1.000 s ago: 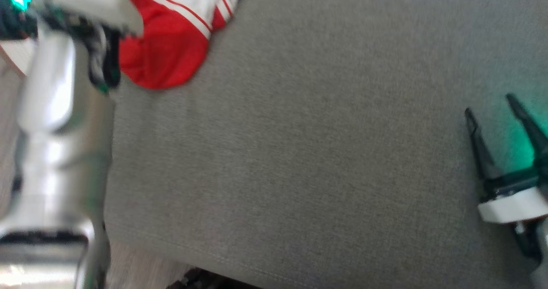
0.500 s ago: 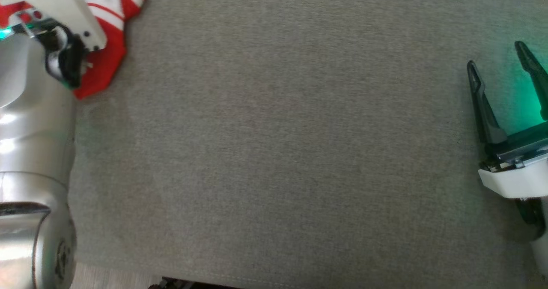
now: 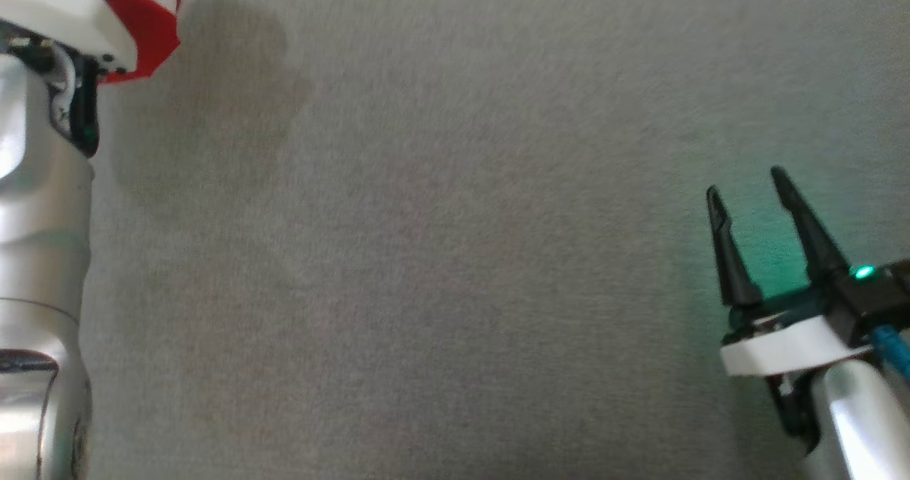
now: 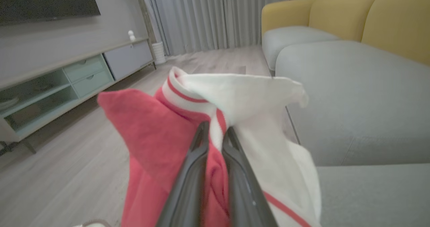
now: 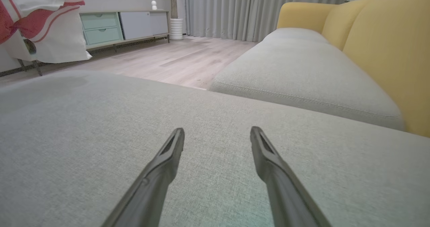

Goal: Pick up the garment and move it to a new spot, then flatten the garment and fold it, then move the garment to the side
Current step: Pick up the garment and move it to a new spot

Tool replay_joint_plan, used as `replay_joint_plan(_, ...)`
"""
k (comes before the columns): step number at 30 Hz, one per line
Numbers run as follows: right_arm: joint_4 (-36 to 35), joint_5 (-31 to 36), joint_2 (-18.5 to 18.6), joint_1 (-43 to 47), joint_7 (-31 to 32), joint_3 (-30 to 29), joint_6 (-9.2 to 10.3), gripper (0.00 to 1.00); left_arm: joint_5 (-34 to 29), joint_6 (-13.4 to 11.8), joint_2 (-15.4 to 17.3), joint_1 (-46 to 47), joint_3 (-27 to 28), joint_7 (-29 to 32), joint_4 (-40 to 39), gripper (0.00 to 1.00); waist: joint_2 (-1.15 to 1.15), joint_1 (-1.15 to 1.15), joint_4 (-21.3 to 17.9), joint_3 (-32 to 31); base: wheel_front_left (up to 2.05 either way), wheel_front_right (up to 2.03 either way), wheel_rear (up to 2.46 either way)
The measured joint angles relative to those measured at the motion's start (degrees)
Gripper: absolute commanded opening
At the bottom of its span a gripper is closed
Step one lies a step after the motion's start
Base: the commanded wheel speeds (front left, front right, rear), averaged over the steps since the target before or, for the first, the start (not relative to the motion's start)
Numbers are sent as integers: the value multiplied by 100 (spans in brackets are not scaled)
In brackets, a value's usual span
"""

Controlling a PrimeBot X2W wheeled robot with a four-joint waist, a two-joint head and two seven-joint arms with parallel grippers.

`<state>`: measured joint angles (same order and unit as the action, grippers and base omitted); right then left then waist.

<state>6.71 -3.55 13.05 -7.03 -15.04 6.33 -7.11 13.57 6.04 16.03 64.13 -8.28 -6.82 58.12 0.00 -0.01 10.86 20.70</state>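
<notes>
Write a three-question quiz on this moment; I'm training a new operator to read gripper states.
1. True or false: the left gripper is shut on the garment.
2. How does the right gripper stand? A: open and empty. B: shut on the garment. C: shut on nothing.
3. Which two colours does the garment have?

Key: 1 true; 2 A; 3 red and white.
</notes>
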Motion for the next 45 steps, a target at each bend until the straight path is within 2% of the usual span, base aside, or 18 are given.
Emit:
replay_joint_plan(6, 67, 0, -386, 310, 0, -20, 0, 100, 26, 110, -48, -8, -456, -73, -602, 0, 0, -1, -339, -765, 0, 0, 0)
replay_joint_plan(11, 99, -3, -591, 486, 0, 14, 0, 100, 475, 112, -283, -307, -1185, 410, -1539, 0, 0, 0, -973, -1284, 0, 0, 0)
replay_joint_plan(12, 99, -3, -591, 486, 0, 14, 0, 100, 475, 112, -283, -307, -1185, 410, -1539, 0, 0, 0, -973, -1284, 0, 0, 0)
replay_joint_plan(13, 102, -24, -627, 541, 0, 12, 0, 100, 764, 112, -353, -578, -1615, 645, -1960, 0, 0, -1, -1216, -1398, 0, 0, 0)
replay_joint_plan(14, 102, -24, -627, 541, 0, 12, 0, 100, 764, 112, -353, -578, -1615, 645, -1960, 0, 0, -1, -1216, -1398, 0, 0, 0)
replay_joint_plan(18, 113, -71, -708, 617, 0, -8, 0, 100, 1150, 156, -374, -1354, -2356, 799, -2665, 0, 0, 0, -1701, -1539, 0, 0, 0)
replay_joint_plan(23, 113, -127, -803, 649, 0, 11, 0, 100, 1039, 59, -424, -2568, -2874, 411, -2668, 0, 0, 0, -2212, -1523, 0, 0, 0)
replay_joint_plan(27, 119, -151, -860, 636, 0, 44, 0, 100, 835, -233, -753, -3324, -3165, -299, -2254, 0, 0, 2, -2444, -1299, 0, 0, 0)
replay_joint_plan(28, 122, -152, -872, 632, 0, 51, 0, 100, 794, -271, -831, -3450, -3230, -446, -2157, 86, 0, 3, -2486, -1245, 0, 0, 0)
replay_joint_plan(29, 124, -155, -879, 628, 0, 45, 0, 100, 725, -339, -895, -3551, -3287, -559, -2082, 100, 0, 3, -2519, -1200, 0, 0, 0)
replay_joint_plan(34, 214, -210, -880, 632, 0, -103, 0, 100, 545, -781, -1106, -3763, -3264, -746, -2132, 100, 0, 2, -2455, -1172, 0, 0, 0)
replay_joint_plan(38, 328, -276, -882, 649, 0, -145, 0, 100, 298, -1256, -1171, -4118, -2803, -749, -3159, 100, 0, 2, -2222, -1381, 0, 0, 0)
replay_joint_plan(42, 406, -309, -890, 792, 0, -235, 0, 100, 140, -1510, -1178, -4903, -2308, -772, -3935, 100, 0, 1, -1882, -1689, 0, 0, 0)
replay_joint_plan(45, 444, -310, -916, 968, 0, -308, 0, 100, 149, -1513, -1174, -5540, -1896, -772, -4372, 100, 0, 0, -1588, -1885, 0, 0, 0)
